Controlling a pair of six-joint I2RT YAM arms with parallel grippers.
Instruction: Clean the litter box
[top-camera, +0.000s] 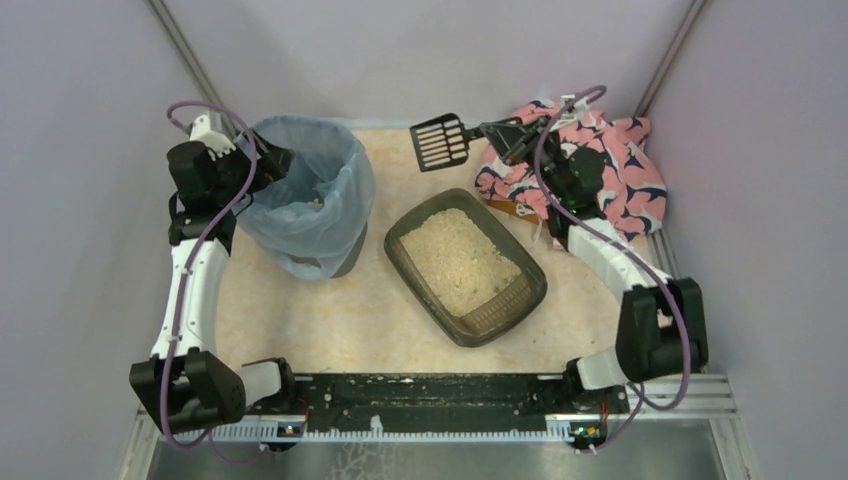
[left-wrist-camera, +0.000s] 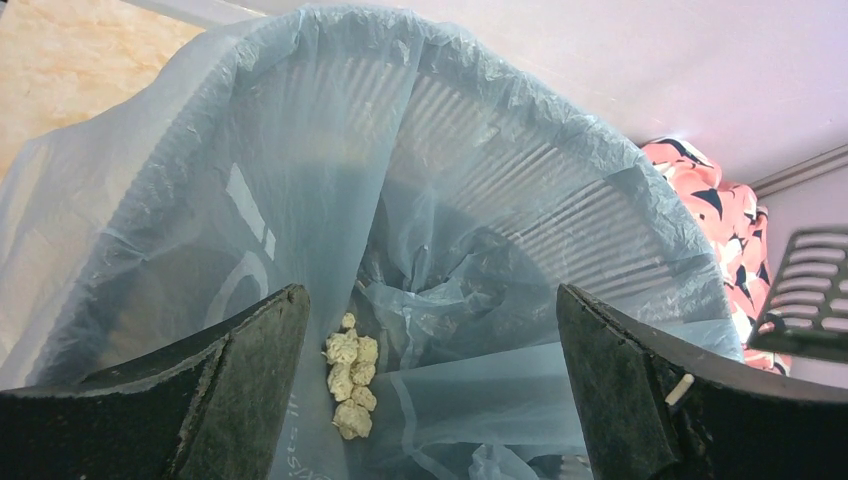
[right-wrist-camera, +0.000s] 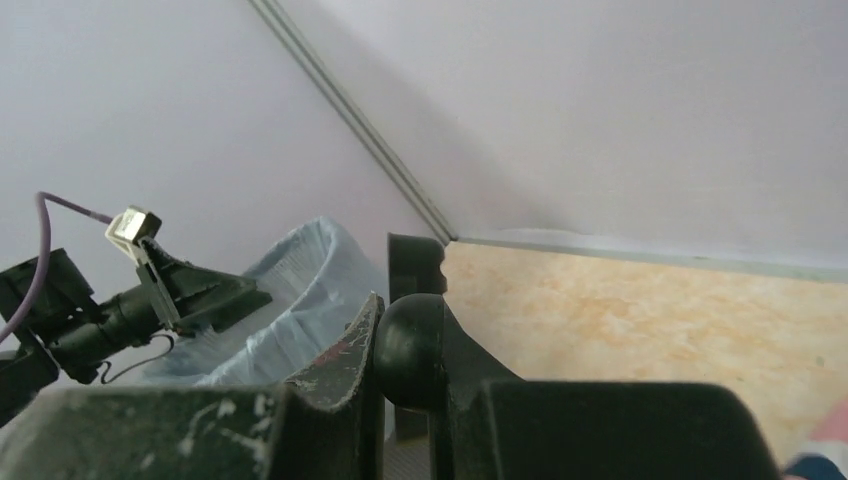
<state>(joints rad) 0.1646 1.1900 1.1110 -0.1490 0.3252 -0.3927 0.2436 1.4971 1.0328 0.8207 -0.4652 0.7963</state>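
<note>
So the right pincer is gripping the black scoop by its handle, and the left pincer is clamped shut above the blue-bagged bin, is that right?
Not quite. The left pincer is open, not clamped shut: the left wrist view shows its fingers standing wide apart above the blue-bagged bin. The rest holds: the right pincer does grip the black scoop by its handle.

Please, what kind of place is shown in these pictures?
Probably a robot test cell, not a home: plain lilac walls close in a table, two arms are bolted at its near edge, and a litter box, lined bin and scoop are staged there.
</note>
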